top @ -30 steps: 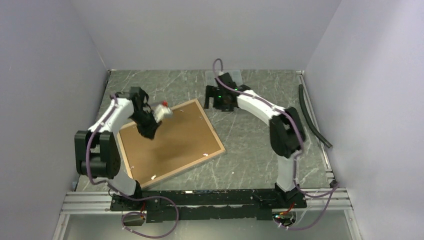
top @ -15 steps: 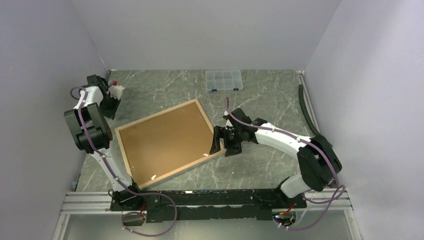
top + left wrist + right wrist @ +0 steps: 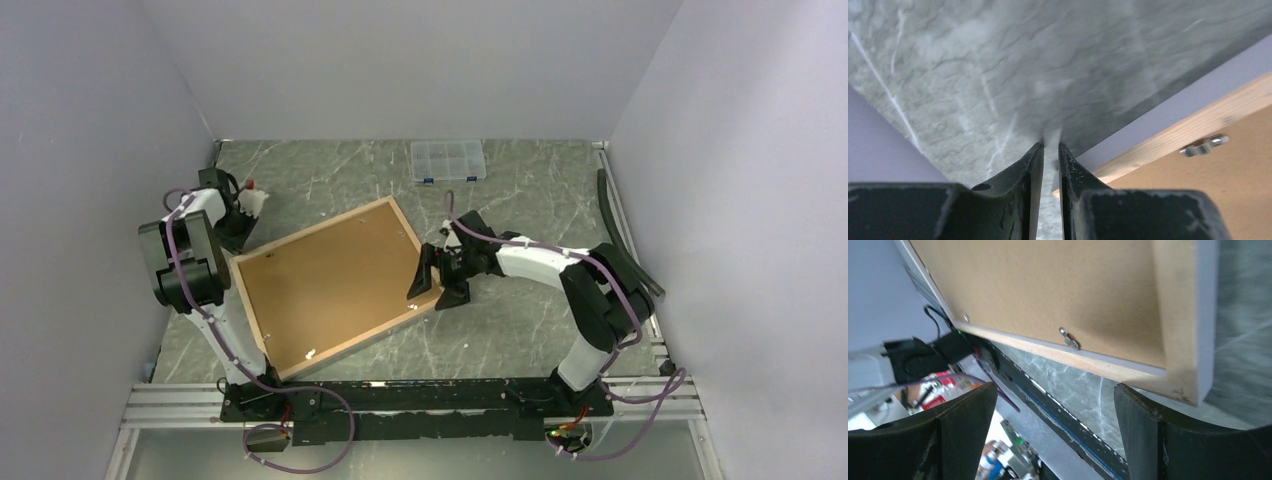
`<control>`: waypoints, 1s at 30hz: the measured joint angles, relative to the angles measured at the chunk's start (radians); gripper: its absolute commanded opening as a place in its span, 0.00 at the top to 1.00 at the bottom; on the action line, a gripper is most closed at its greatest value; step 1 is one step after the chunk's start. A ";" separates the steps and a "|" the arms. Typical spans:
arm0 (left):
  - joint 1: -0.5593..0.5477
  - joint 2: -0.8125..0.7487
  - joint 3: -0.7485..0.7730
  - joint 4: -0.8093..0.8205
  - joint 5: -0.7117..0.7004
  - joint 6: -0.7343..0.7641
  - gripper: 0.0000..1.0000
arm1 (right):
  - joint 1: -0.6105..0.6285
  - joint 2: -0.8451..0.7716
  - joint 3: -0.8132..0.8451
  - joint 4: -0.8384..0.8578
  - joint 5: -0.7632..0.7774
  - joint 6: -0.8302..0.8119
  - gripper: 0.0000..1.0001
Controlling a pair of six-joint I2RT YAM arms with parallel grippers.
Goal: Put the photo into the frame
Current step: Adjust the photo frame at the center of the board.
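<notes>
The frame (image 3: pixel 311 228) lies back-up in the middle of the table, its light wood border around a brown backing board (image 3: pixel 325 285). The photo is hidden. My left gripper (image 3: pixel 238 232) hovers off the frame's far-left corner. In the left wrist view its jaws (image 3: pixel 1050 146) are shut to a thin slit, with only marble table showing through it. My right gripper (image 3: pixel 432 285) is at the frame's right corner, open. In the right wrist view the frame's corner (image 3: pixel 1178 315) lies just beyond the gripper (image 3: pixel 1055 386), with nothing between the fingers.
A small clear compartment box (image 3: pixel 448 160) sits at the back of the table. A black hose (image 3: pixel 625 230) runs along the right edge. Metal turn clips (image 3: pixel 1069 338) stand on the frame's back. The walls are close on the left and right.
My left arm swung off the frame to the far-left corner, then eased back toward the frame's corner. My right arm came from the back of the table down to the frame's right corner.
</notes>
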 measured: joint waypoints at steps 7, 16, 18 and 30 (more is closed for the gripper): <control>-0.167 -0.080 -0.122 0.076 -0.002 -0.051 0.80 | -0.177 -0.019 -0.020 0.074 0.033 0.072 0.09; -0.411 -0.084 -0.108 -0.005 0.126 -0.181 0.80 | -0.289 -0.080 -0.032 0.126 0.094 0.104 0.09; -0.442 -0.073 -0.091 -0.035 0.160 -0.197 0.81 | -0.315 -0.080 -0.032 0.127 0.107 0.105 0.09; -0.485 -0.054 -0.069 -0.130 0.319 -0.237 0.82 | -0.428 -0.047 0.091 0.058 0.185 0.020 0.09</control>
